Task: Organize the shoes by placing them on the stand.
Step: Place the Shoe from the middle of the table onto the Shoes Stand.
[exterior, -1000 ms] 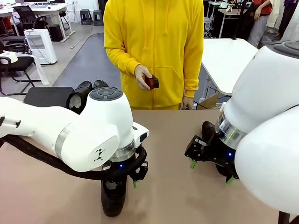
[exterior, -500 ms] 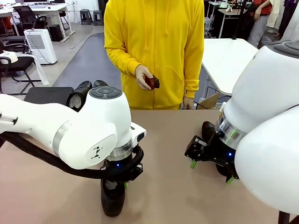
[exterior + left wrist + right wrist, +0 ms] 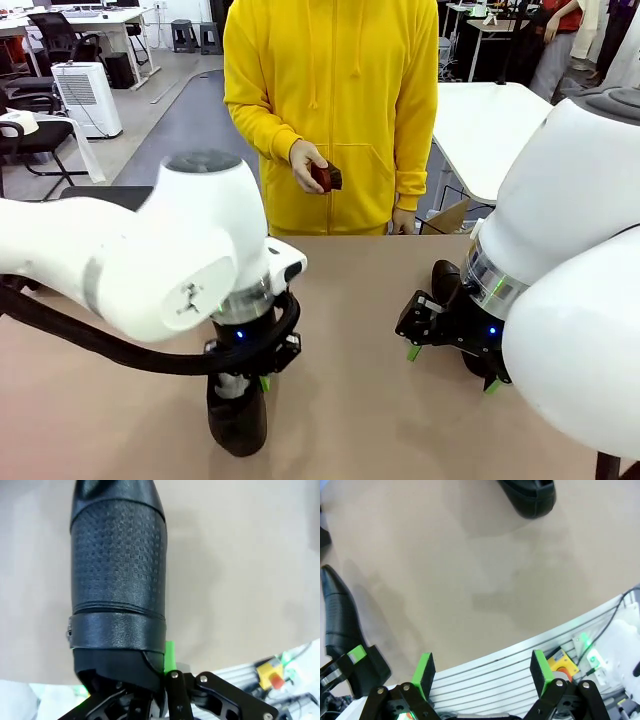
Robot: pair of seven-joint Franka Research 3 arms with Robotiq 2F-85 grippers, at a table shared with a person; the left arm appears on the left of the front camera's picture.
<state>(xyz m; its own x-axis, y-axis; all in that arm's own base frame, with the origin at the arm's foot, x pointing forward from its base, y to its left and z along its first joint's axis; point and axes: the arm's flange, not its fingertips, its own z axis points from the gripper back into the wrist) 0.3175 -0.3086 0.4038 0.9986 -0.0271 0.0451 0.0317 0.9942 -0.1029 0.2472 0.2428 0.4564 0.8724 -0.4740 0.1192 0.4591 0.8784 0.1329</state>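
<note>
Shoe (image 3: 238,425) under the left arm is at the robot-side end of the table (image 3: 350,420), well apart from the stand (image 3: 100,192), whose dark edge peeks out behind that arm at far left. Left gripper (image 3: 243,385) is clamped on the shoe's heel end. In the wrist view one green pad (image 3: 170,655) presses the outside of the collar rim; the other finger is hidden, probably inside the opening. Can't tell if the sole is off the table.

Handling guess: glossy leather, slick outside. Heel counter looks stiff, textured vamp softer and likely to dent. A rim pinch at the heel is the sane hold, but it's toe-heavy, so it may pivot in the jaws; go slow. Moderate weight, not fragile, scuffs easily.

Right gripper (image 3: 450,368) is released, fingers wide, well above bare table, some way off from a second shoe (image 3: 445,280). Same heel-rim pinch should work there.
</note>
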